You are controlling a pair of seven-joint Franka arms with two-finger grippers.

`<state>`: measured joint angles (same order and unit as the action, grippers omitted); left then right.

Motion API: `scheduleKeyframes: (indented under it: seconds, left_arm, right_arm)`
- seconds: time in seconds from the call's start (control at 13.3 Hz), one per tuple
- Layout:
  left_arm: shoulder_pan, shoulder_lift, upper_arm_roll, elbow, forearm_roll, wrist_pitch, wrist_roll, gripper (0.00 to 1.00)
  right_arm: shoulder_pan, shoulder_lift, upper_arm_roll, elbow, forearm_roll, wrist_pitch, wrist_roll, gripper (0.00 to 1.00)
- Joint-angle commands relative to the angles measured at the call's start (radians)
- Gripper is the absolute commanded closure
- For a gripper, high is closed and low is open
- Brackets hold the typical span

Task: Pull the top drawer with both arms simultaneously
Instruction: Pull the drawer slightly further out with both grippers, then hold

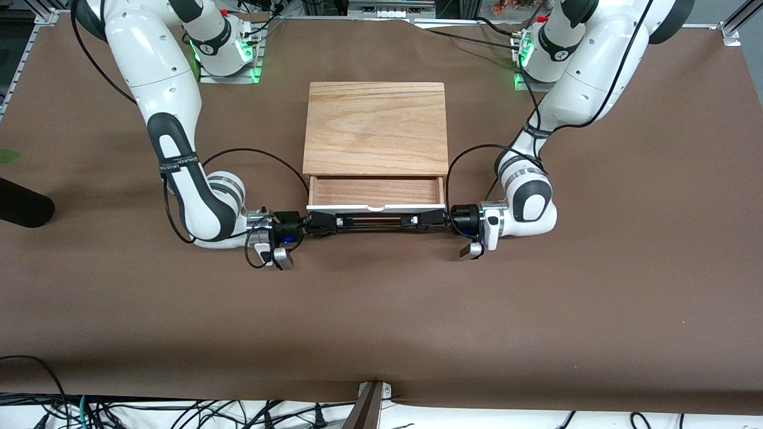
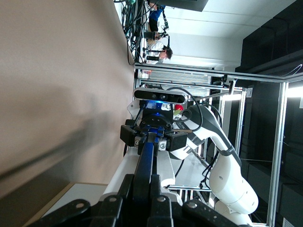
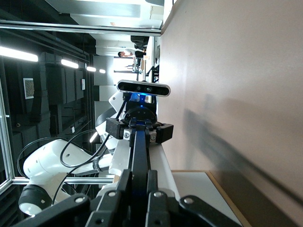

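Both tools, left tool [image 1: 430, 220] and right tool [image 1: 322, 224], clamp the top drawer's [image 1: 375, 192] stiff wire handle [image 1: 375, 221] ends; light drawer, should slide evenly.

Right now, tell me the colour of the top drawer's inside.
Reddish-brown wood, the top drawer being partly open; it shows best in the front view.

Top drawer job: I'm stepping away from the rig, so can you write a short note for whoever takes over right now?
Left end effector: shut on the black bar handle, at the end toward the left arm.
Right end effector: shut on the same handle, at the end toward the right arm.
Top drawer: partly pulled out of the oak cabinet, its reddish wood interior showing.
Done: both grips set, drawer started.
Left: pull further toward the front camera, both arms together, then release.
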<state>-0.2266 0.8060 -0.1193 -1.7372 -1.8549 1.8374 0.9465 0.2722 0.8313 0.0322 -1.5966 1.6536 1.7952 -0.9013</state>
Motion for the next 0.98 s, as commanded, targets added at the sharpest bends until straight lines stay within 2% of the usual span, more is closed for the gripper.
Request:
scheduleKeyframes:
  seconds: [0.0,0.45,0.9]
  left_arm:
    - [0.0,-0.002,0.044,-0.036,0.009,0.052,-0.098,1.0]
    - [0.0,0.012,0.046,-0.006,0.009,0.06,-0.113,1.0]
    - [0.0,0.019,0.064,0.028,0.013,0.059,-0.172,1.0]
  right_arm:
    - [-0.1,-0.017,0.0,0.095,0.038,-0.051,0.091,1.0]
    - [-0.1,-0.008,0.002,0.107,0.041,-0.043,0.096,1.0]
    - [-0.1,0.035,0.002,0.171,0.041,-0.04,0.097,1.0]
